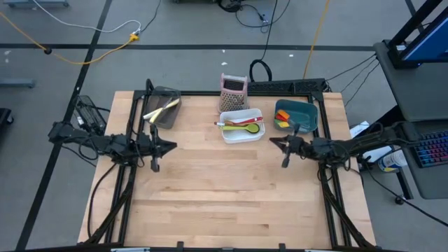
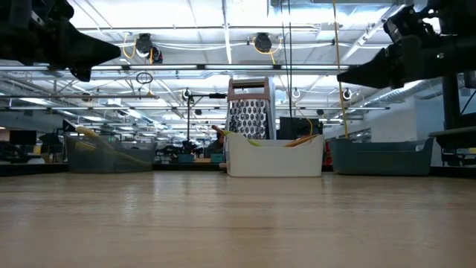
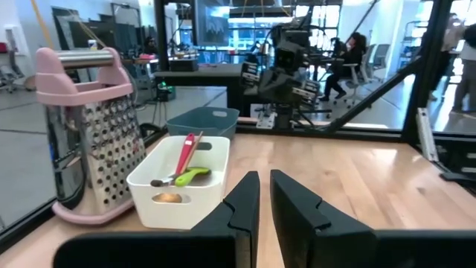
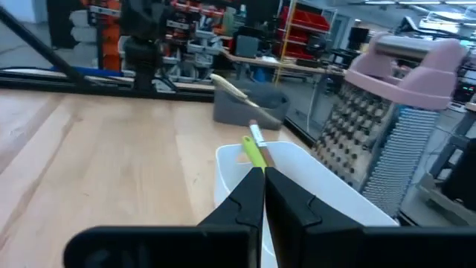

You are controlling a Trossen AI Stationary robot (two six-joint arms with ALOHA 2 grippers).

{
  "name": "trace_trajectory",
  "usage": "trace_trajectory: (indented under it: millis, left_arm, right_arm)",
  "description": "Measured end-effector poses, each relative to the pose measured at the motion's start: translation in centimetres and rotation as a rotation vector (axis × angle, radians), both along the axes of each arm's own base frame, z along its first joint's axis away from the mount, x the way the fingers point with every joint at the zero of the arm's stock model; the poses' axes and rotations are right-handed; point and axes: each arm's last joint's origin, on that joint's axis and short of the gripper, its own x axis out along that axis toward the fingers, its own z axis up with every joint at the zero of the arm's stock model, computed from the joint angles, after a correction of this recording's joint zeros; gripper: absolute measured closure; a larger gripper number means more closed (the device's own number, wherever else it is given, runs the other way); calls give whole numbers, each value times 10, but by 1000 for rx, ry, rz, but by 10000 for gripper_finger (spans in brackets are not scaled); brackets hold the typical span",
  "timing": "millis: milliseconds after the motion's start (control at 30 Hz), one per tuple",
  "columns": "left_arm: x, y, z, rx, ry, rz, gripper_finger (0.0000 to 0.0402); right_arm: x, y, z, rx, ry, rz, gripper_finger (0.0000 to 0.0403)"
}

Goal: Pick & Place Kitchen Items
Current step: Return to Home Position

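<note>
Currently both arms hang above the table (image 1: 224,196), touching none of the bins. The left gripper (image 1: 170,146) hovers just in front of the mesh bin (image 1: 168,94) and points toward the table's middle. In its wrist view the fingers (image 3: 242,208) stand almost together with only a thin slit between them, and they grip nothing. The right gripper (image 1: 274,142) faces it from the other side, just in front of the teal bin (image 1: 301,106). Its fingers (image 4: 249,197) are pressed together and also hold nothing. In the low view both grippers sit high above the tabletop, the left one at the upper left and the right one at the upper right.

The kitchen items lie inside the bins. The white bin (image 1: 241,136) stands between the two grippers and a little farther back. It holds a green spoon (image 1: 249,128) and a red spoon (image 1: 241,121) lying along its length. Pale yellow utensils (image 1: 161,110) lie aslant in the mesh bin. Red and orange spatulas (image 1: 282,123) rest in the teal bin, at the end nearest the white bin. The grater (image 1: 233,87) stands upright just behind the white bin. Beyond the table, the left wrist view shows a seated person (image 3: 355,53) in the room.
</note>
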Motion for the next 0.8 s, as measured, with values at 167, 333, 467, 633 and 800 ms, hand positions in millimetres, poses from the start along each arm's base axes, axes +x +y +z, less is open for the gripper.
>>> trace_trajectory:
  millis: [167, 333, 467, 633, 800]
  left_arm:
    - [0, 0, 0, 2, 1, -26, 364]
    - [0, 0, -1, 4, 12, -26, 364]
    - [0, 0, -1, 4, 12, -28, 364]
    - [0, 0, -1, -11, 11, -28, 364]
    - [0, -1, -2, -18, 15, -42, 364]
  right_arm:
    - [-7, -1, 2, -12, 16, -4, 397]
    - [-15, -2, 6, -6, -4, -5, 394]
    - [-21, -3, 6, -4, 11, -5, 396]
    - [-29, -4, 7, 0, 10, 9, 394]
    - [-34, -1, 7, 5, 6, 140, 397]
